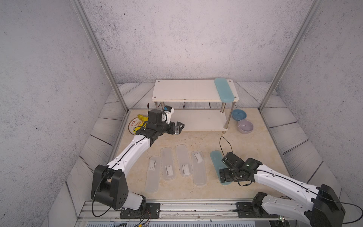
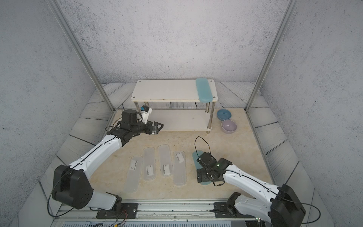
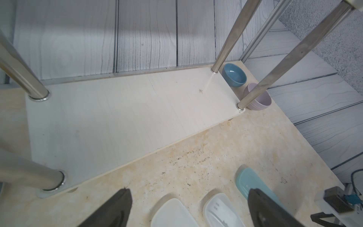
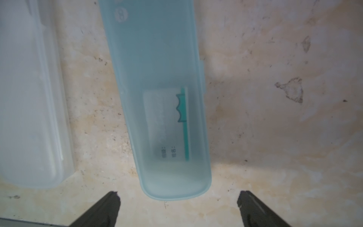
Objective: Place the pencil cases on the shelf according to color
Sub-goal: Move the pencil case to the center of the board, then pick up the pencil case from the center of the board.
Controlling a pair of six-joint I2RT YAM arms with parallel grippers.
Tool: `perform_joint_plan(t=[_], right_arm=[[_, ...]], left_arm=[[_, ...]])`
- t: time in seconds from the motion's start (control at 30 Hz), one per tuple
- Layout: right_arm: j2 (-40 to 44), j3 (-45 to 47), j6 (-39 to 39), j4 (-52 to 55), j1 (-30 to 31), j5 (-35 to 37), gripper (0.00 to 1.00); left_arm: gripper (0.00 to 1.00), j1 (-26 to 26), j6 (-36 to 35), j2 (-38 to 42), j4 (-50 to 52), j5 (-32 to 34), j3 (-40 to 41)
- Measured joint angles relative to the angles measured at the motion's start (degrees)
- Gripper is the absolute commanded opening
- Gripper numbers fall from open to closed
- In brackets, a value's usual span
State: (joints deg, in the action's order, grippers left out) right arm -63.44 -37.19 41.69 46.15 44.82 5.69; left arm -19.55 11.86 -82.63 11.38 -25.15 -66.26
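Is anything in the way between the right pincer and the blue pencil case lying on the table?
Nothing visible. The right pincer hangs open directly above the near end of the blue case, with one jaw on either side of it.

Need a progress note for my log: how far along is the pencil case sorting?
Done: one teal case lies on the shelf, on its top board. In hand: the right gripper is open, its fingers either side of the second teal case on the table, not yet gripping. Left: four frosted cases lie on the table, the lower board holds nothing, and the left gripper is open and empty.
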Motion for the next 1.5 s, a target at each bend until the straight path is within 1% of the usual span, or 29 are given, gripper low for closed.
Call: perform_joint_plan(t=[0.1,0.2,0.33,0.5,0.6,0.93,1.07,1.2,1.3,1.37,1.43,1.5], right_arm=[[-1.4,0.0,-0.2,-0.2,0.0,0.0,1.00],[-2.4,0.0,-0.4,-0.9,0.0,0.0,1.00],[-4.1,0.0,-0.8,-1.6,0.2,0.0,1.00],[-5.4,0.2,-1.0,-2.9,0.5,0.0,1.00],[-7.0,0.6,-0.8,-4.1,0.9,-0.1,1.00],[-13.3,1.0,1.9,-6.8,3.6,0.5,0.99],[-14.5,0.0,3.9,-6.4,4.5,1.1,0.96],[-14.8,-0.1,5.5,-6.6,5.4,1.6,0.88],[-14.7,0.0,6.3,-7.1,5.9,2.0,0.74],[-14.4,0.1,6.7,-7.1,6.2,2.8,0.66],[-13.7,0.7,7.3,-7.2,6.3,3.6,0.60],[-12.9,0.9,7.7,-6.3,6.4,4.2,0.58]], left_arm=[[0.99,-0.6,2.1,2.9,0.9,0.1,2.5],[0.99,-0.8,4.7,9.7,3.1,1.2,8.2],[0.99,-0.8,7.4,17.5,7.0,2.8,12.9],[0.99,-0.8,8.8,23.8,9.3,4.7,17.5],[0.99,-0.8,8.9,24.0,10.4,5.5,18.3],[0.99,-0.8,8.8,19.0,9.0,4.3,17.7],[0.99,-0.8,8.7,19.0,8.9,4.3,17.6],[0.99,-0.8,8.7,19.5,8.9,4.3,17.6],[0.99,-0.8,8.6,20.0,8.9,4.4,17.6],[0.99,-0.8,8.5,20.2,8.9,4.4,17.6],[0.99,-0.8,8.5,20.5,8.9,4.5,17.6],[0.99,-0.8,8.5,20.9,9.0,4.9,17.6]])
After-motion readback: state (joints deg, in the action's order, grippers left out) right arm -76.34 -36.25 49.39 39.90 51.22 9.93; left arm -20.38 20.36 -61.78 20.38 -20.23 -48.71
